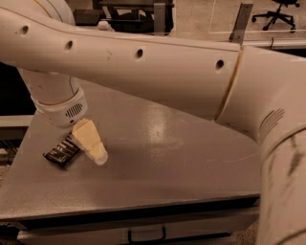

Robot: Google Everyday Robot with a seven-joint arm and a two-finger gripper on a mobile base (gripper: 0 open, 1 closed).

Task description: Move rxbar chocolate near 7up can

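Observation:
The rxbar chocolate (60, 152) is a flat black bar with white lettering. It lies on the left part of the grey table (181, 162), near the left edge. My gripper (92, 146) hangs from the round white wrist (60, 103) and points down and right. It stands just right of the bar and covers the bar's right end. I cannot tell whether it touches the bar. The 7up can is out of view. My thick white arm (158, 72) crosses the whole upper half of the view and hides the back of the table.
The table's front edge (143, 203) runs across the bottom, with a drawer handle (146, 234) under it. The left edge is close to the bar. An office chair (277, 12) stands far back on the floor.

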